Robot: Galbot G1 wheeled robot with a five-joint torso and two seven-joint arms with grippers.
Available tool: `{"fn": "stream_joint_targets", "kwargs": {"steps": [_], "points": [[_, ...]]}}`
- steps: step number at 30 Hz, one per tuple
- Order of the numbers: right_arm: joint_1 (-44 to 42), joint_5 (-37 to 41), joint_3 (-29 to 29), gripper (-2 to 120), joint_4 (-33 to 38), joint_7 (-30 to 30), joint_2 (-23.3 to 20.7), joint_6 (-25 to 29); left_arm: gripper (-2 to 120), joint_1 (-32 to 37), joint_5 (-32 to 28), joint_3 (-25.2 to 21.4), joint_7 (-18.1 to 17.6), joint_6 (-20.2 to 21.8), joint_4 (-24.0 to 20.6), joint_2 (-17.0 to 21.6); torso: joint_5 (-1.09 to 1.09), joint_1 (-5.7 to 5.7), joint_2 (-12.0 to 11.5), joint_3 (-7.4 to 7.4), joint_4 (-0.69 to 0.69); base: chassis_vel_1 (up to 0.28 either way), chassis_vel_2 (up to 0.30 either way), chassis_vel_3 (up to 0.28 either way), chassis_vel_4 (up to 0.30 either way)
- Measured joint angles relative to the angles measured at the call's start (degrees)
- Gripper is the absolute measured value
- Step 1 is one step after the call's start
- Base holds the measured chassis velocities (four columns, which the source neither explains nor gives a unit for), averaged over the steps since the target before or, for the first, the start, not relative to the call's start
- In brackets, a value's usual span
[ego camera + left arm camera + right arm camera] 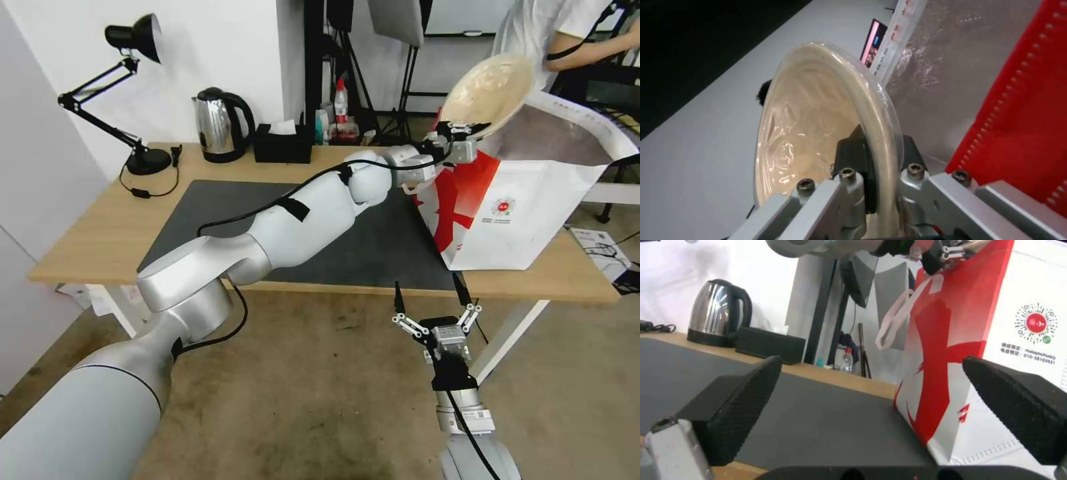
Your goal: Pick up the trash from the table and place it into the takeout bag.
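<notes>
The left arm reaches out long and high across to the right, its left gripper (462, 129) raised with fingers (853, 151) pinched together. The right gripper (432, 299) hangs low near the body, pointing up, fingers (735, 400) spread wide.

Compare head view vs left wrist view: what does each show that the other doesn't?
Head view alone: the table, steel kettle, desk lamp, and the right claw open below the table's front edge.

Left wrist view alone: the left claw's fingers pinching the bowl's rim, close up.

Both: the left claw holding the beige shallow bowl tilted at the takeout bag mouth.
</notes>
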Motion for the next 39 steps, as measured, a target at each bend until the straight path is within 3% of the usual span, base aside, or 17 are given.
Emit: {"fn": "stream_joint_targets", "kwargs": {"steps": [19, 34, 39], "points": [[0.0, 0.0, 0.0, 100, 0.0, 0.0, 0.0, 0.0, 3, -1.29, -0.53, 1.65, 0.37, 0.32, 0.7, 0.12, 0.0, 0.0, 0.0, 0.0, 0.0, 0.0, 0.0, 0.0, 0.0], [0.0, 0.0, 0.0, 100, 0.0, 0.0, 0.0, 0.0, 59, -1.24, -3.36, 3.3, 3.3, 0.94, -2.1, 1.89, 0.0, 0.0, 0.0, 0.0, 0.0, 0.0, 0.0, 0.0, 0.0], [0.0, 0.0, 0.0, 100, 0.0, 0.0, 0.0, 0.0, 72, -1.62, -3.85, 3.34, 4.14, 0.43, -2.3, 2.23, 0.0, 0.0, 0.0, 0.0, 0.0, 0.0, 0.0, 0.0, 0.0]]}}
